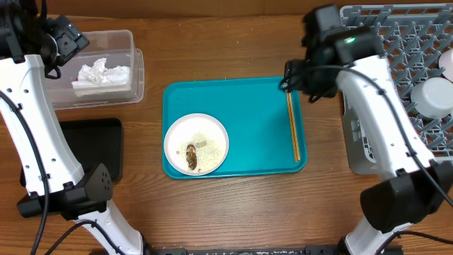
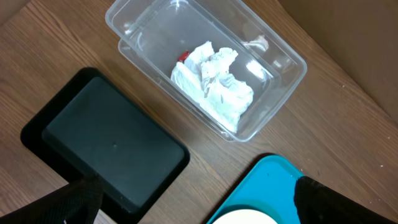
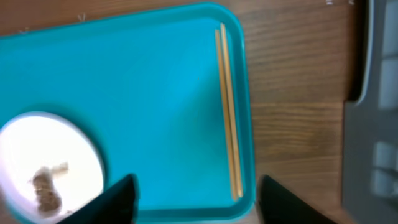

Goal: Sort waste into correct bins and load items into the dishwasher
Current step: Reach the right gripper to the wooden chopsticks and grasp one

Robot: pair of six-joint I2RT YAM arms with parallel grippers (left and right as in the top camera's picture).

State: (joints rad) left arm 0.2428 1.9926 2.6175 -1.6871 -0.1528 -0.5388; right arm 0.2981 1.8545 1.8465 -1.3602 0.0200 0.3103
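- Overhead puts the right gripper (image 1: 289, 83) above the tray's (image 1: 241, 106) far right corner, over the far ends of the chopsticks (image 1: 292, 127); its fingers stand wide apart and hold nothing.
- The chopsticks lie side by side along the tray's right rim; the likely step is to lift them for the rack (image 1: 417, 42), right of the tray.
- To do it well: set the jaws across the pair near mid-length, clear of the rim; close on both sticks together, lest one slip; lift level.
- Left gripper (image 2: 196, 186), spread and empty, hangs left of the tray over the tub (image 2: 273, 56) and black tray (image 2: 106, 143); tissues (image 2: 214, 81) and a red wrapper (image 2: 182, 57) lie in the tub.
- A plate (image 1: 216, 134) on the tray's left half bears a scrap (image 1: 191, 157) and crumbs (image 1: 200, 144).
- Brown wood table (image 1: 233, 212); a plain brown panel stands beyond the tray's far side; no more of the room shows.
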